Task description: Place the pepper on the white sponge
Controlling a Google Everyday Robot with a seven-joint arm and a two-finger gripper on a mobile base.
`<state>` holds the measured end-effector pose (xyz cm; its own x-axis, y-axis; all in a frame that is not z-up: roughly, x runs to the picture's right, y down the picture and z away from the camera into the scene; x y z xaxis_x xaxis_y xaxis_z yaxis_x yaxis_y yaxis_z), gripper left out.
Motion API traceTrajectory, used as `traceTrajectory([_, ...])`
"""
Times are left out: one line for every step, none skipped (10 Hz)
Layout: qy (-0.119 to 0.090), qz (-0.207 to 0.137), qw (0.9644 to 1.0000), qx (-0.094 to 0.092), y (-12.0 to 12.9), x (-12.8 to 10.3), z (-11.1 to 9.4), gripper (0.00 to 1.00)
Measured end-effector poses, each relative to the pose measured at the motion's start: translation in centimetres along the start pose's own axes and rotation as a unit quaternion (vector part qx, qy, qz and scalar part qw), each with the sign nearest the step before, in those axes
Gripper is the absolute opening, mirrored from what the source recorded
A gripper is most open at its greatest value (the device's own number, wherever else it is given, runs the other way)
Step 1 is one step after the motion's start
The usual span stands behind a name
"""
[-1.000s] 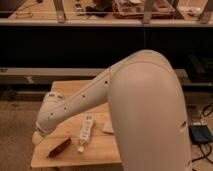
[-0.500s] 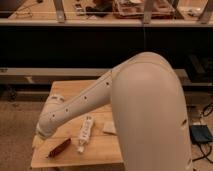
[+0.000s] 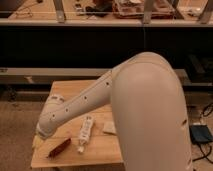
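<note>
Gripper (image 3: pixel 40 135), jaws spread wide, hangs low at lower left, probably poised for the pepper (not discernible here); the white sponge (image 3: pixel 109 127) lies bare, bottom centre.

A light wooden table (image 3: pixel 70 92) stands on tan floor (image 3: pixel 15 125) before a long dark counter (image 3: pixel 75 47).
</note>
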<state>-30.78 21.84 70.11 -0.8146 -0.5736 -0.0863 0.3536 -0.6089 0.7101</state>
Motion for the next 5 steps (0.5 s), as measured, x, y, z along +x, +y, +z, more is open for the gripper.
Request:
traceTrajectory([-0.006, -0.016, 0.9998, 0.002, -0.2, -0.3, 0.3, 0.69])
traceTrajectory([-0.015, -0.043, 0.9990, 0.006, -0.5, -0.8, 0.7, 0.69])
traceTrajectory([-0.021, -0.065, 0.9976, 0.011, -0.8, -1.2, 1.0, 0.69])
traceTrajectory([-0.025, -0.083, 0.9962, 0.014, -0.4, -2.0, 1.0, 0.69])
traceTrajectory([-0.026, -0.091, 0.9954, 0.015, -0.3, -2.3, 1.0, 0.69])
